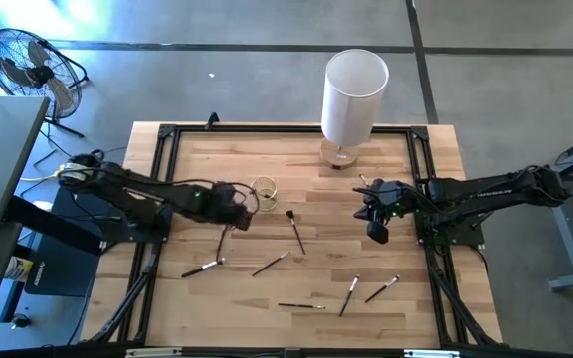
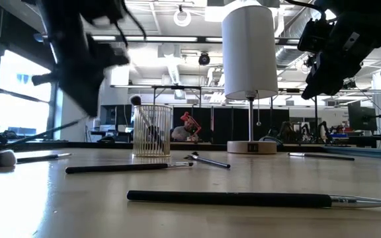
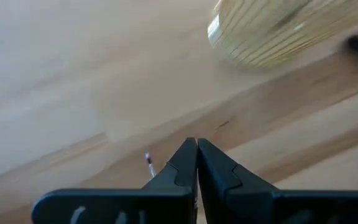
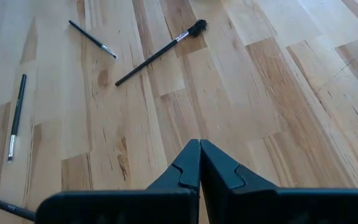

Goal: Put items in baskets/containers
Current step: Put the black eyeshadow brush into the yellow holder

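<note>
2 claws pinch empty: left claw (image 1: 239, 211) beside glass cup (image 1: 263, 190), right claw (image 1: 377, 232) near white cylinder (image 1: 352, 97).

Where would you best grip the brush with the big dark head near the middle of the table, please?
Grip the big-headed brush at mid-handle, coming straight down with the fingers across the thin stick. It lies flat and clear of the cup, and its bristle end is soft.

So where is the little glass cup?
In the high view, the small clear glass cup stands left of the table's middle, just beside the left claw, with the tall white cylinder farther back.
</note>
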Available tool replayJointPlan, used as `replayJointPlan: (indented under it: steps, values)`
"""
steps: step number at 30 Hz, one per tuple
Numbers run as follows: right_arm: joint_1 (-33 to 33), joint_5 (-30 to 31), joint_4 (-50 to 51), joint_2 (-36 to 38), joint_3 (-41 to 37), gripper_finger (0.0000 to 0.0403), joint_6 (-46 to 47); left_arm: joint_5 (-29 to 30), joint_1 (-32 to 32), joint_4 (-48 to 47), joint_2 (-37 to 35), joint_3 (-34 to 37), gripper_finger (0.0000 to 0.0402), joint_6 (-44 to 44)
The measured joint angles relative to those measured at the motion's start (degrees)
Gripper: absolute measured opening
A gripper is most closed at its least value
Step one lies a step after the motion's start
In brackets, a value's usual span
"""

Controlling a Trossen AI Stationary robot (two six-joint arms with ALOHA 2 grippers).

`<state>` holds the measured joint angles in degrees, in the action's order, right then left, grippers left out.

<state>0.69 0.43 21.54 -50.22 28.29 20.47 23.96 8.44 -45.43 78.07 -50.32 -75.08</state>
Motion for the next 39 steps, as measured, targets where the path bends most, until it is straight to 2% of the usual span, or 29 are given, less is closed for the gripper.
replayJointPlan:
  steps: [4, 8, 12, 19, 22, 28, 33, 36, 39]
  values:
    - [0.0, 0.0, 0.0, 0.0, 0.0, 0.0, -0.5, 18.0, 5.2, 3.7, -4.0, -2.0, 0.0001, -1.6]
    - [0.0, 0.0, -0.4, 0.0, 0.0, 0.0, -0.6, 35.9, 8.1, 11.9, -6.2, -2.3, 0.0, 2.2]
    - [0.0, 0.0, -0.6, 0.0, 0.0, 0.0, -1.1, 43.3, 7.4, 20.6, -6.2, -2.3, 0.0, 12.3]
    - [0.0, 0.3, -1.2, 0.0, 0.0, 0.0, -1.7, 41.1, 2.3, 36.5, -3.8, -2.4, 0.0, 31.9]
    - [0.0, 0.4, -1.4, 0.0, 0.0, 0.0, -2.6, 39.1, 0.2, 39.3, -3.5, -2.3, 0.0, 38.3]
    - [0.0, 0.4, -1.3, 0.0, 0.0, 0.0, -3.0, 35.3, -4.1, 40.7, -2.4, -1.5, 0.0, 40.5]
    - [0.0, 0.5, -1.3, 0.0, 0.0, 0.0, -3.4, 29.6, -7.0, 49.5, -0.2, 0.4, 0.0, 44.7]
    - [0.0, 0.5, -1.3, 0.0, 0.0, 0.0, -3.6, 28.1, -7.9, 54.4, 1.7, 0.8, 0.0, 47.8]
    - [0.0, 0.5, -1.2, 0.0, 0.0, 0.0, -3.6, 26.5, -8.2, 55.3, 3.3, 0.7, 0.0, 48.3]
